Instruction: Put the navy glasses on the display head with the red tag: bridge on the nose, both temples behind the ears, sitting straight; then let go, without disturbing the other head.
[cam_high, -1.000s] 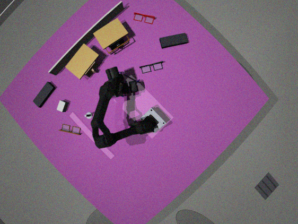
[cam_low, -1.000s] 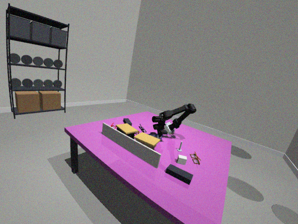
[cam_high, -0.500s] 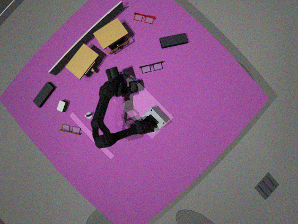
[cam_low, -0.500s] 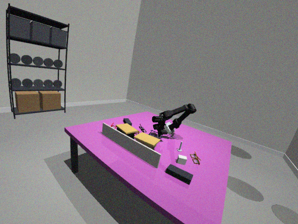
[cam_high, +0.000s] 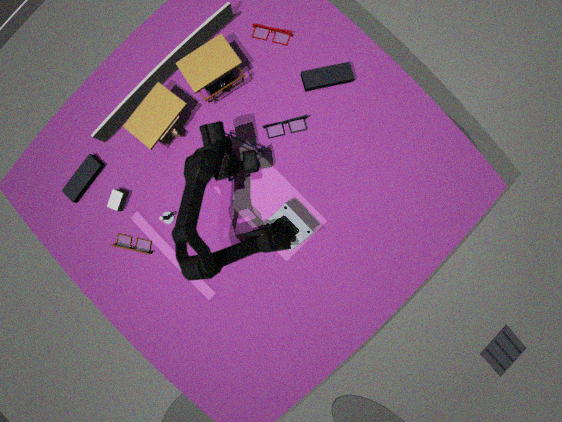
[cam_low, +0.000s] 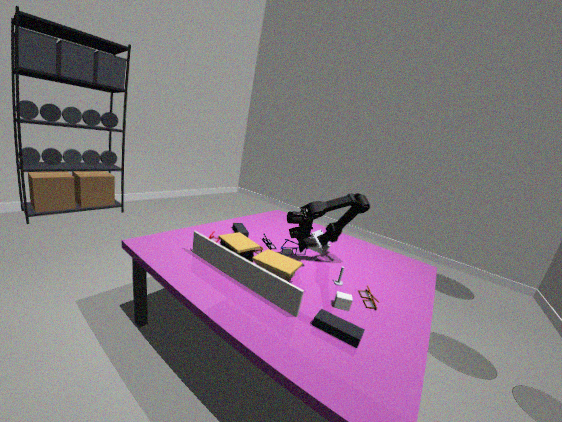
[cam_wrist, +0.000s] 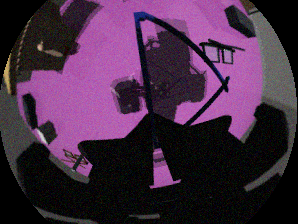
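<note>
The navy glasses (cam_wrist: 140, 16) are held off the table with their temples spread, seen past the fingers. My gripper (cam_high: 231, 164) (cam_wrist: 150, 116) is shut on them, a short way out from the two display heads. One display head (cam_high: 172, 133) shows partly under a yellow-topped block and has no glasses that I can make out. The other display head (cam_high: 223, 85), under the second yellow-topped block, has orange-brown glasses (cam_high: 239, 80) at its face. The red tag is not visible, so I cannot tell which head bears it.
A long low wall (cam_high: 165, 70) (cam_low: 245, 272) stands behind the heads. Black glasses (cam_high: 285, 122) lie near the gripper, red glasses (cam_high: 272, 30) farther off. Brown glasses (cam_high: 132, 249), a white block (cam_high: 115, 200) (cam_low: 343, 300), a small post (cam_low: 341, 276) and dark blocks (cam_high: 327, 76) (cam_high: 82, 179) stand around.
</note>
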